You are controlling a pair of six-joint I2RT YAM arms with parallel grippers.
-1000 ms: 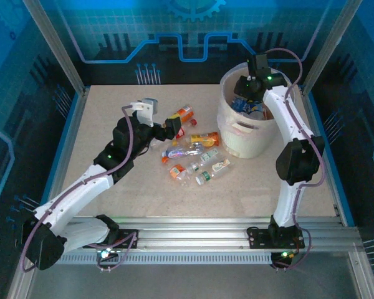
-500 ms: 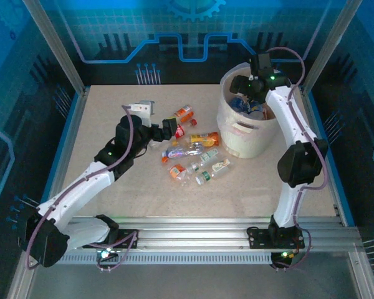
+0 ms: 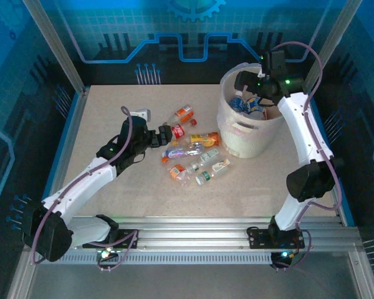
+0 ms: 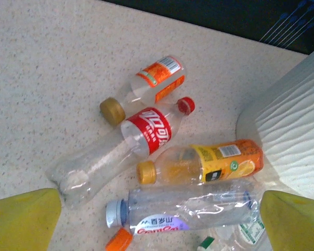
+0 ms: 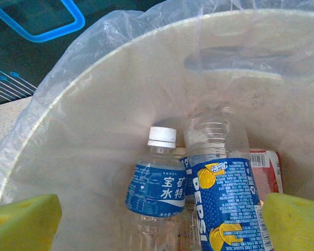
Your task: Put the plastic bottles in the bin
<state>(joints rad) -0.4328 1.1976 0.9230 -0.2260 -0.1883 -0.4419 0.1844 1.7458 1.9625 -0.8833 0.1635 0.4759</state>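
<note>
The bin (image 3: 244, 136) is a big round tub of whitish, see-through plastic. It stands at the far right of the speckled bench (image 3: 112, 112), and a thin crinkly bag (image 5: 146, 21) lines its rim. The right end effector (image 3: 254, 85) hangs over the bin's mouth. Its yellow pads (image 5: 23, 222) are wide apart, with nothing held between them. Down inside the bin lie a blue-label bottle (image 5: 159, 188) with a white cap and a Pepsi bottle (image 5: 225, 201), touching side by side. The left end effector (image 3: 165, 132) is well above the bench, and its yellow fingertips (image 4: 21, 217) are spread wide too, holding nothing. In front of it, clear bottles lie on their sides near the bin's ribbed wall. They are a red-label bottle (image 4: 131, 146), a short orange-label bottle (image 4: 157, 83) with a gold cap, a juice bottle (image 4: 209, 163) and a squashed bottle (image 4: 183, 212).
</note>
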